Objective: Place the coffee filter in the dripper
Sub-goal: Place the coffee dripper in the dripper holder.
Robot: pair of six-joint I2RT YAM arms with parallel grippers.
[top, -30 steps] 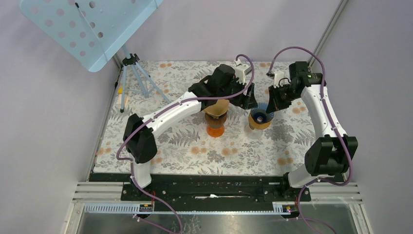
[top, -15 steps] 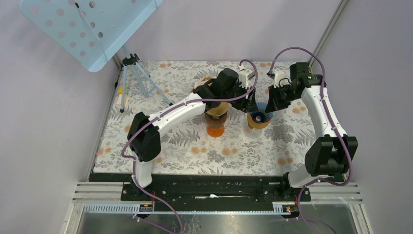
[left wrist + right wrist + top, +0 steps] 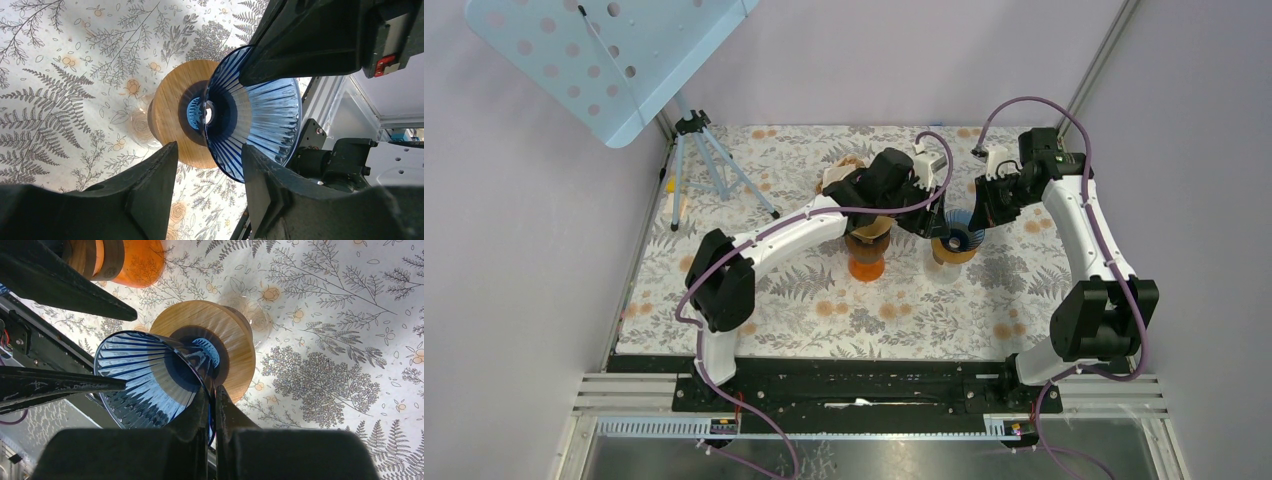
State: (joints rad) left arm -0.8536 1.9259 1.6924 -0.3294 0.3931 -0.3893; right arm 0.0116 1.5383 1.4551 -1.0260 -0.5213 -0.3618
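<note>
The left gripper has swung in on the blue dripper, jaws narrowing but empty, with the right gripper clenched on its rim; the filter waits unplaced at the dripper's nine o'clock.

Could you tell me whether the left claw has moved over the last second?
Yes; the left claw slid down-frame, lower beside the stationary blue dripper.

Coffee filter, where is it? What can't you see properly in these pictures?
- coffee filter: in the top view the left arm covers most of it, so only a brown edge shows. Neither wrist view shows it.
- left gripper: in the top view its own wrist hides the fingertips.
- pale thing behind the left arm: top view, half hidden, too small to name.
- glass under the blue dripper: wrist views, mostly covered by the wooden collar.
</note>
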